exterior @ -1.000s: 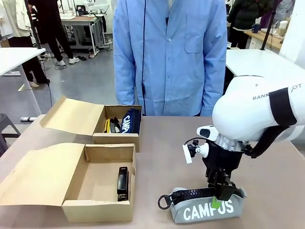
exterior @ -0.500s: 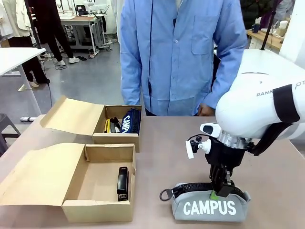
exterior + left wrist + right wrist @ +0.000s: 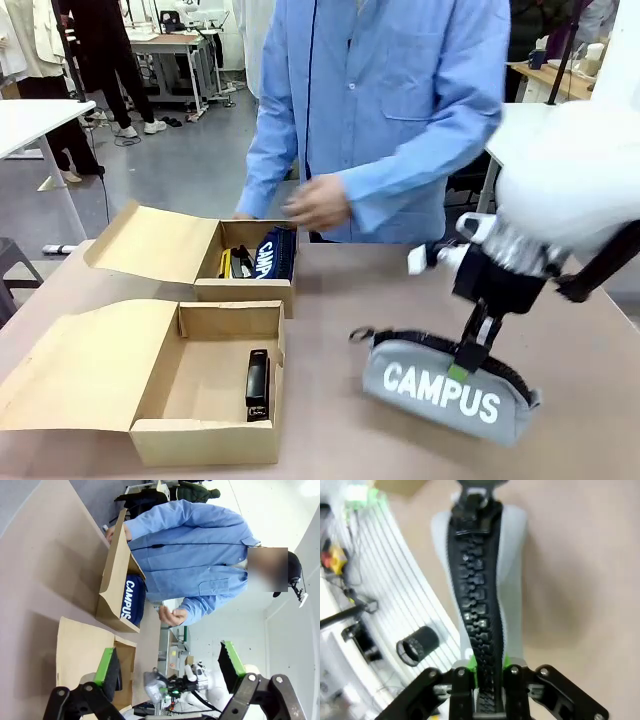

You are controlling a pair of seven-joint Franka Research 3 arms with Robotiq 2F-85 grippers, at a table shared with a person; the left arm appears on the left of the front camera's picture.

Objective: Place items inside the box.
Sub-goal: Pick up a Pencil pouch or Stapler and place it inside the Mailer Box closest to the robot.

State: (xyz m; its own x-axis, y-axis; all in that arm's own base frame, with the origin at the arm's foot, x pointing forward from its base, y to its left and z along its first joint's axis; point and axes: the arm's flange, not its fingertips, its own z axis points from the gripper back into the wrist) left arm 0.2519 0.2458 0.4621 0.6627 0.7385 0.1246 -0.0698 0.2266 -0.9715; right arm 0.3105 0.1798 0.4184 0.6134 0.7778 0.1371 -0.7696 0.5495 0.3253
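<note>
The table (image 3: 340, 300) carries two open cardboard boxes on the robot's left. The near box (image 3: 205, 440) holds one black stapler (image 3: 258, 383) lying along its right wall, with bare floor beside it. The far box (image 3: 245, 292) is already occupied by a navy pouch (image 3: 268, 255) and a utility knife (image 3: 226, 263). The person's hand (image 3: 317, 202) is noted above the far box, so the near box is judged the safer destination. The grey pouch (image 3: 440, 392) is found on the robot's right, well apart from both boxes, tilted with its zip-pull end raised toward them; whether its low end touches the table cannot be told. The right gripper (image 3: 468, 358) is clamped tight on the zip ridge along the pouch's top, the jaws nearly meeting across it. The left gripper (image 3: 167, 667) is spread wide and holds nothing. For the carry, it is recommended that the pouch be raised until its sagging low end clears the near box's wall, moved across slowly because a pinch on the zip alone is judged liable to let the pouch swing, lowered onto the bare floor beside the stapler, and released only once it is resting there.
</note>
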